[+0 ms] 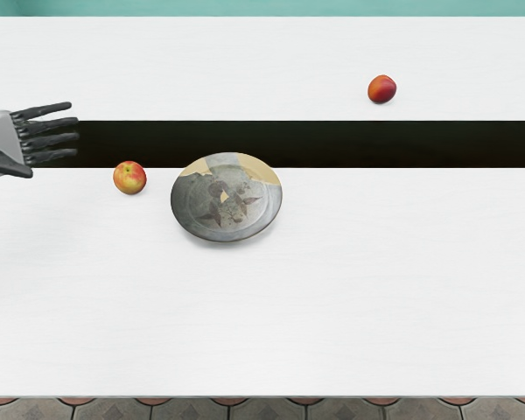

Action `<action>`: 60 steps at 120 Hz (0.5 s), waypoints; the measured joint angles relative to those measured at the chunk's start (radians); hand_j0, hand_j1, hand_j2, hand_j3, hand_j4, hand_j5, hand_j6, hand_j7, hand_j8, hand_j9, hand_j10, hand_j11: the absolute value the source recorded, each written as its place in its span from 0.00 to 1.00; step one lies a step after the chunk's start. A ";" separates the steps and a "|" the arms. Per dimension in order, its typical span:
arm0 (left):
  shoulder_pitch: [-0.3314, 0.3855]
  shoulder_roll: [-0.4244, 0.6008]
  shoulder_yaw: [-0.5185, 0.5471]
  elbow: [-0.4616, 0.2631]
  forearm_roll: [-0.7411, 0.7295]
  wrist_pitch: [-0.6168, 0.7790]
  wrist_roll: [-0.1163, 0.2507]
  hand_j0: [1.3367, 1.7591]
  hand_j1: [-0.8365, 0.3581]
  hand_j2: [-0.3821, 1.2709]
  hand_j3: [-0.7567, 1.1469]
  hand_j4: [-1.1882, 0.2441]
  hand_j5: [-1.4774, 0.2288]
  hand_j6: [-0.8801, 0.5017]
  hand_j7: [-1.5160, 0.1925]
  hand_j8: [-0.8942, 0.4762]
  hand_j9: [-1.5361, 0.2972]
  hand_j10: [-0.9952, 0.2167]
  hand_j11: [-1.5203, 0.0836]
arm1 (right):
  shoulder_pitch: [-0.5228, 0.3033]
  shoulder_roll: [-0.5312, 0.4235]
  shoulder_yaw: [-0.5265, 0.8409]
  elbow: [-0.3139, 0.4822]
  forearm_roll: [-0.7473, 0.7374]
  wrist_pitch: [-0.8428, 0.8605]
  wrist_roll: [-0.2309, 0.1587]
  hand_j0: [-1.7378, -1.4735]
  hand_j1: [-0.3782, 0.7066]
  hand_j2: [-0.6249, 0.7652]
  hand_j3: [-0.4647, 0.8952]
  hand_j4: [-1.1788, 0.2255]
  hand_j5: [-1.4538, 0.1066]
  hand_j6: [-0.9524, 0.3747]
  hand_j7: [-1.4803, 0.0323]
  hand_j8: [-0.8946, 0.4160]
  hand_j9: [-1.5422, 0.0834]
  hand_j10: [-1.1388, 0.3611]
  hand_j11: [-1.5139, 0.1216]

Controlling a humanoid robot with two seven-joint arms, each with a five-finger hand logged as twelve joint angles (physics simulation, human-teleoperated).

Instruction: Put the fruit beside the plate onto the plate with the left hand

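Left hand [35, 136]: showing at the left edge, fingers stretched out and slightly spread, holding nothing, hovering left of the fruit and a little farther back.
Apple [129, 178]: sitting on the white table [332, 289] just beside the plate's left rim, seemingly not touching it.
Plate [226, 198]: lying empty, left of centre.
Second fruit [381, 88]: resting far right, well apart from the plate.
Handling: probably light, firm, smooth and prone to rolling. Wrapping the fingers around its widest part from above is looking safest.
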 joint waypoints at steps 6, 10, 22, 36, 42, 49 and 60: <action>0.000 0.001 0.005 0.000 0.002 0.000 0.004 0.76 0.99 0.23 0.40 0.83 0.87 0.64 0.89 0.65 0.84 0.82 0.95 | -0.001 0.000 0.000 0.000 0.000 0.000 0.000 0.30 0.05 0.45 0.34 0.83 0.92 0.70 0.96 0.67 0.93 0.75 0.91; 0.000 0.001 0.007 0.000 0.003 0.000 0.005 0.76 0.99 0.23 0.40 0.83 0.87 0.64 0.89 0.65 0.84 0.82 0.95 | -0.001 0.000 0.000 0.000 0.000 0.000 0.000 0.30 0.05 0.45 0.34 0.83 0.92 0.70 0.96 0.67 0.93 0.75 0.91; -0.094 0.001 0.020 -0.005 0.072 0.000 0.015 0.76 0.99 0.23 0.40 0.83 0.87 0.64 0.89 0.65 0.84 0.82 0.95 | -0.001 0.000 0.000 -0.001 0.000 0.000 0.001 0.30 0.05 0.45 0.34 0.83 0.92 0.70 0.96 0.67 0.93 0.75 0.91; -0.307 0.003 0.147 -0.010 0.146 0.000 0.114 0.76 0.99 0.23 0.40 0.83 0.86 0.64 0.89 0.65 0.84 0.82 0.95 | -0.001 0.000 0.000 -0.001 0.000 -0.001 0.001 0.30 0.05 0.45 0.34 0.83 0.92 0.70 0.96 0.67 0.93 0.75 0.91; -0.339 0.005 0.196 -0.011 0.161 0.000 0.164 0.76 0.99 0.23 0.40 0.83 0.86 0.64 0.89 0.65 0.84 0.82 0.95 | -0.001 0.000 0.000 -0.001 0.000 -0.001 0.000 0.30 0.05 0.45 0.34 0.83 0.92 0.70 0.96 0.67 0.93 0.75 0.91; -0.369 0.001 0.230 -0.013 0.171 0.000 0.200 0.76 0.99 0.23 0.40 0.83 0.86 0.64 0.89 0.65 0.84 0.82 0.95 | -0.001 0.000 0.000 -0.001 0.000 -0.001 0.000 0.30 0.05 0.45 0.34 0.83 0.92 0.70 0.96 0.67 0.93 0.75 0.91; -0.418 -0.003 0.258 -0.025 0.193 0.000 0.228 0.76 0.99 0.23 0.40 0.83 0.86 0.64 0.89 0.65 0.84 0.82 0.95 | -0.001 0.000 0.000 -0.001 0.000 -0.001 0.001 0.30 0.05 0.45 0.34 0.83 0.92 0.70 0.96 0.67 0.93 0.75 0.91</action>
